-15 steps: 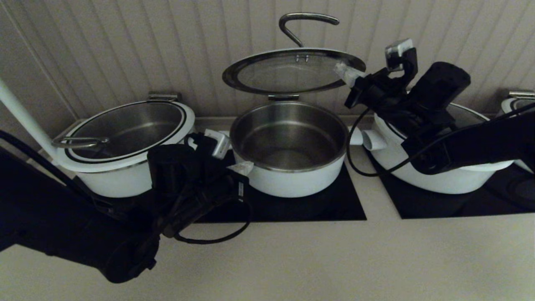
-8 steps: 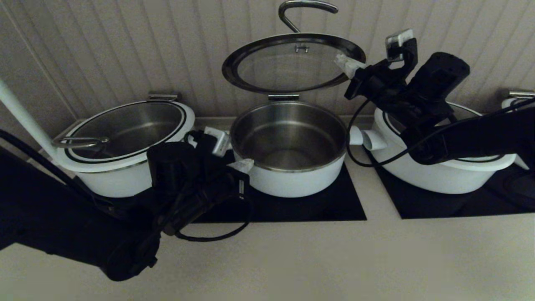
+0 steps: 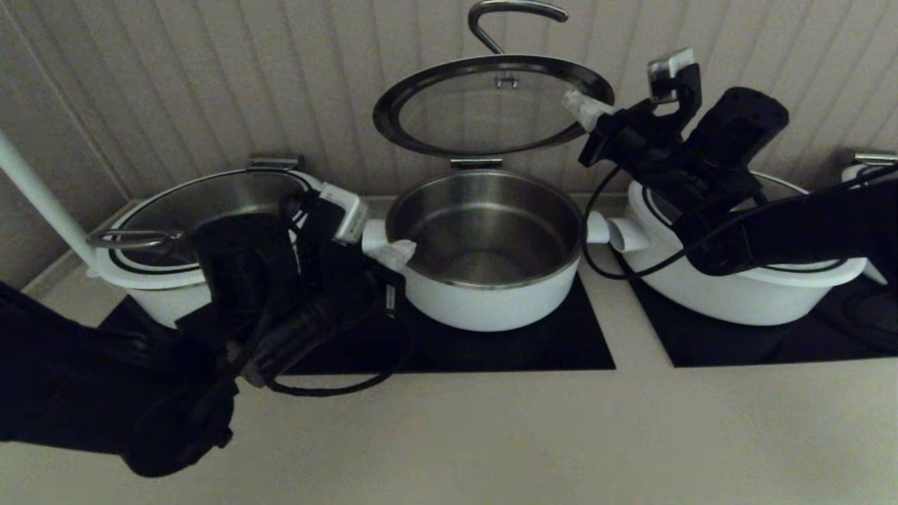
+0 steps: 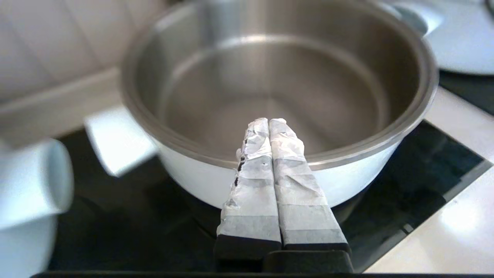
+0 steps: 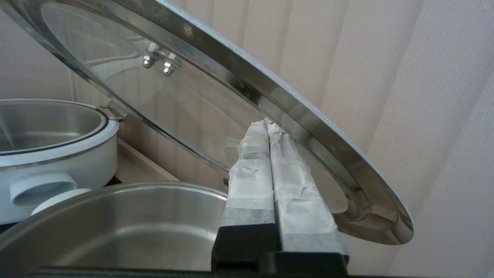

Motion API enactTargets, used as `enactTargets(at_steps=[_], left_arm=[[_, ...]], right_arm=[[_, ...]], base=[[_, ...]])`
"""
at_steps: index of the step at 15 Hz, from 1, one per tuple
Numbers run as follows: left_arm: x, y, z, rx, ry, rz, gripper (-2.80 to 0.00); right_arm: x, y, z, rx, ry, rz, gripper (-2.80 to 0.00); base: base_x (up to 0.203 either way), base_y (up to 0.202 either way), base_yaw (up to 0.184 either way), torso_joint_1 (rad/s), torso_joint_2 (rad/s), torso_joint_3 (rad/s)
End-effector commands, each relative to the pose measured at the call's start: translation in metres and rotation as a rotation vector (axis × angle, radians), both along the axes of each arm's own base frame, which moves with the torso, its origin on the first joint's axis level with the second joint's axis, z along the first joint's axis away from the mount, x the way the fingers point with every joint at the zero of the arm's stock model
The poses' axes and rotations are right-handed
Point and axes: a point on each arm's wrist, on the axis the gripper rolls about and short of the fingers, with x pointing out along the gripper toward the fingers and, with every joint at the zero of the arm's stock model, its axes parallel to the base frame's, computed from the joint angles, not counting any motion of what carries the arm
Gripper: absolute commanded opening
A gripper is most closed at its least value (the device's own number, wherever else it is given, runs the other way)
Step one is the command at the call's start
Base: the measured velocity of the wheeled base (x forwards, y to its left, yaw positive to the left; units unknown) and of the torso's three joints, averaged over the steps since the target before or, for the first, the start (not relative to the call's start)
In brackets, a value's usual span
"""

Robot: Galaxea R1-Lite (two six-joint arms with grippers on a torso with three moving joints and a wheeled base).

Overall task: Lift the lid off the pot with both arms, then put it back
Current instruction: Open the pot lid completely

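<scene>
Since half a sec ago the lid (image 3: 493,105) hasn't budged, but my left gripper (image 3: 397,253) has come up and back: it was down by the pot's front-left wall, now its tip sits right at the pot's left rim, beside the left stub. Right side looks the same as before.

Key relation rn: lid is up and tilted, hinged at the back bracket, top edge toward the wall, glass face toward me. My right gripper (image 5: 267,124) has its tip against the underside of the lid's right edge, propping it. So the lid lies left of and above my right one, and well above and behind my left. Right arm is way nearer, imo it's carrying the job; left has a long reach up before it can share the load.

Both grippers are closed, taped fingers pressed together, nothing pinched between them. Right is just pushing w/ its tip.

The pot (image 3: 491,280) sits on the middle black pad between two other white pots, steel bowl empty. Lid is clear glass w/ a steel rim band and a curved steel handle on its far side.

Guessing next is my left gripper pulling back away from the pot.
</scene>
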Motion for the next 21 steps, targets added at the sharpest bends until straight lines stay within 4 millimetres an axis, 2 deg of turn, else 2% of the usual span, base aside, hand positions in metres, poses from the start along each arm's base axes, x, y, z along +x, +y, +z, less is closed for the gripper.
enactTargets(at_steps=[1,6,11,15,21], left_arm=[[-0.018,0.017,0.020,-0.016,-0.065,0.019,-2.80],[-0.052,0.076,0.021,0.036,-0.089,0.190,-2.80],[-0.111,0.121,0.006,0.045,-0.085,0.320,-2.80],[-0.149,0.143,-0.003,0.053,-0.070,0.455,-2.80],[-0.234,0.160,-0.026,0.051,-0.051,0.597,-2.80]], right_arm=[[0.001,-0.004,0.000,0.000,-0.006,-0.007,-2.80],[0.002,-0.007,0.000,-0.001,-0.008,-0.015,-2.80],[0.001,-0.007,0.001,-0.005,-0.012,-0.007,-2.80],[0.002,-0.007,0.001,-0.005,-0.012,-0.007,-2.80],[0.003,-0.016,0.004,-0.008,-0.023,-0.018,-2.80]], base=[[0.000,0.000,0.000,0.000,0.00,0.000],[0.000,0.000,0.000,0.000,0.00,0.000],[0.000,0.000,0.000,0.000,0.00,0.000],[0.000,0.000,0.000,0.000,0.00,0.000],[0.000,0.000,0.000,0.000,0.00,0.000]])
